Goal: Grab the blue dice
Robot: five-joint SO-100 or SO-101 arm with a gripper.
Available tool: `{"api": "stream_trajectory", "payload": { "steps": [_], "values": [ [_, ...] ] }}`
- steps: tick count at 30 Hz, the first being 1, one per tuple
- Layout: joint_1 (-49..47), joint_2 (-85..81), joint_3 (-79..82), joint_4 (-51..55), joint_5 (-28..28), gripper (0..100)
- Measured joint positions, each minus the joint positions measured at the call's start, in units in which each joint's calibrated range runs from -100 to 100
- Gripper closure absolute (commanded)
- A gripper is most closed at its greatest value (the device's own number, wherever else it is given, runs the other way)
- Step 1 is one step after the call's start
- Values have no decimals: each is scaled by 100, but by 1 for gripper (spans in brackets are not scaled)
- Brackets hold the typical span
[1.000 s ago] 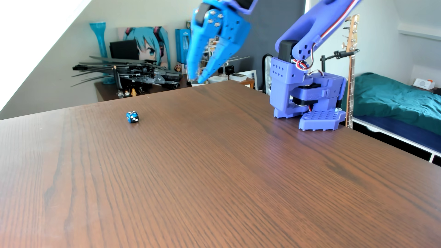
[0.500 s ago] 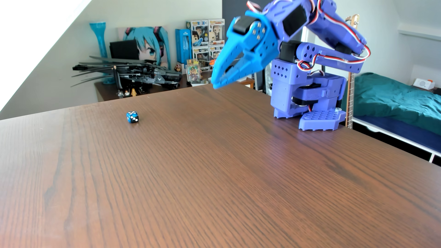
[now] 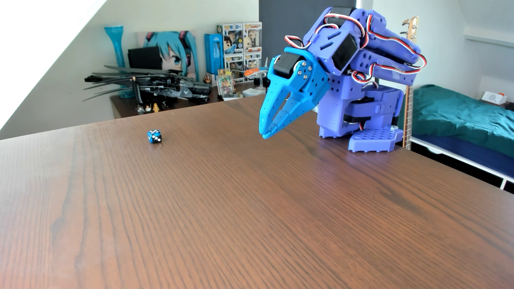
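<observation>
1. The blue dice (image 3: 154, 136) lies alone on the surface (image 3: 250, 208), well apart from the tool (image 3: 266, 135), to the left of its tips in the other view and at about the same height in the picture. It is a small blue cube with white pips, and nothing touches it.
2. The surface is a brown wooden top with dark grain lines. It fills most of the view, and only the dice and the arm's base (image 3: 372, 140) stand on it.
3. The tool is light blue and it points down and to the left, with its tips just above the surface. The two fingers meet at the tips, with only a narrow slit higher up between them, so it is closed and holds nothing.
4. The arm (image 3: 361, 69) is violet-blue and folded low over its base, which sits near the right edge of the surface. Red, white and black wires (image 3: 395, 36) run along its upper links.
5. Behind the surface, a darker desk (image 3: 122, 107) stands at the wall. It carries a black model aircraft (image 3: 167, 86), a blue glass vase (image 3: 118, 55), a picture of a girl with turquoise hair (image 3: 172, 52) and four stacked figure boxes (image 3: 242, 51).
6. To the right of the arm is a bed with a teal cover (image 3: 456, 116), and the neck of a guitar (image 3: 409, 83) rises just behind the arm.
</observation>
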Motion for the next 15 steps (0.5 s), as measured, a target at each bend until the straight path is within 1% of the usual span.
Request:
{"api": "stream_trajectory", "payload": {
  "steps": [5, 15],
  "values": [
    [-374, 0, 0, 0, 0, 98],
    [-447, 0, 0, 0, 0, 98]
  ]
}}
